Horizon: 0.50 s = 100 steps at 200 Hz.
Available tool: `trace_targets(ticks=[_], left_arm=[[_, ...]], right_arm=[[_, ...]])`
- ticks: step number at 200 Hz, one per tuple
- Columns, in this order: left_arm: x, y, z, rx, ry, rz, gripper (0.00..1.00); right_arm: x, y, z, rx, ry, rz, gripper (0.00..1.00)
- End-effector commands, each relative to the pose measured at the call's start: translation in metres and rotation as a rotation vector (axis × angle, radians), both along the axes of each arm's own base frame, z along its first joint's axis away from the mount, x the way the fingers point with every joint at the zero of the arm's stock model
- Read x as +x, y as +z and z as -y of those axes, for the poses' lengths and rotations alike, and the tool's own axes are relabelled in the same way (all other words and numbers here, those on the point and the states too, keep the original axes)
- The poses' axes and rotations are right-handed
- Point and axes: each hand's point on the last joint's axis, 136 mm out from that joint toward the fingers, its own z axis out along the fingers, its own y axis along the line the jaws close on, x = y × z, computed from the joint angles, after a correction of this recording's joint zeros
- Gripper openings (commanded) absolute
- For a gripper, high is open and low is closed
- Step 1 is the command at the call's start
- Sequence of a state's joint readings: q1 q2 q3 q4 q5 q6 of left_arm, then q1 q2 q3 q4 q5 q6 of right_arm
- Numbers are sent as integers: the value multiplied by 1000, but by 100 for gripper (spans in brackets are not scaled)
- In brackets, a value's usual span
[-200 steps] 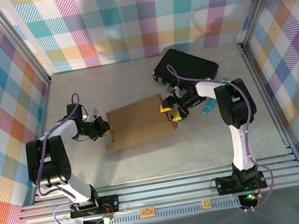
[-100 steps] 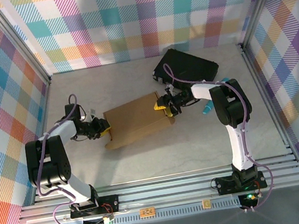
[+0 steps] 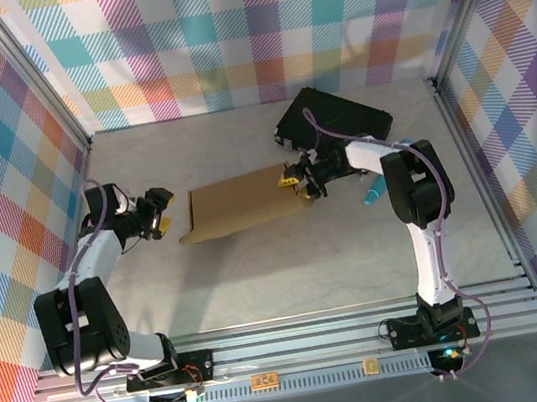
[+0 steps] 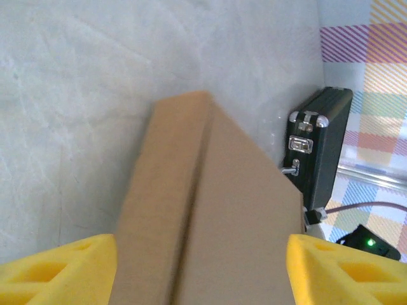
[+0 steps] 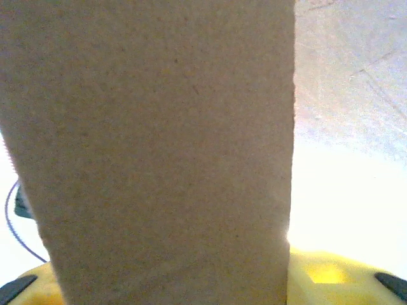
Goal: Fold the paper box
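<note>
The paper box is a brown cardboard piece held up at its right end over the middle of the table. My left gripper stands open just off its left end, touching nothing. In the left wrist view the paper box runs ahead between the spread yellow fingers. My right gripper is shut on the box's right edge. Cardboard sits right against the right wrist camera, with a yellow finger showing under it.
A black hard case lies at the back right, just behind the right gripper, and shows again as the case in the left wrist view. A small blue object lies beside the right arm. Plaid walls close in the table on three sides.
My left gripper opened and drew back to the left, off the box's left end. The right gripper closed on the right edge, and the box shifted slightly toward the back.
</note>
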State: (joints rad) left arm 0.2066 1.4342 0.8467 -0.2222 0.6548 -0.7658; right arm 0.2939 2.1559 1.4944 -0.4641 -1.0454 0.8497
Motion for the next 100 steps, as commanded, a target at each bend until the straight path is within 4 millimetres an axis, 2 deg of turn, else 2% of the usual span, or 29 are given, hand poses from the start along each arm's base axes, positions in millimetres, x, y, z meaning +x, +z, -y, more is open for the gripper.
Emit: trace_targets(ticks=[1, 21, 57, 100], left_arm=[[-15, -19, 7, -120, 44, -140, 70], [-17, -27, 10, -165, 68, -140, 72], [-7, -36, 27, -291, 94, -110, 74], [-2, -41, 25, -349, 167, -139, 76]], right_arm=[[-3, 21, 6, 38, -12, -148, 43], [-2, 23, 9, 26, -11, -198, 43], [-2, 16, 9, 40, -6, -293, 39], [-6, 15, 10, 27, 1, -312, 38]])
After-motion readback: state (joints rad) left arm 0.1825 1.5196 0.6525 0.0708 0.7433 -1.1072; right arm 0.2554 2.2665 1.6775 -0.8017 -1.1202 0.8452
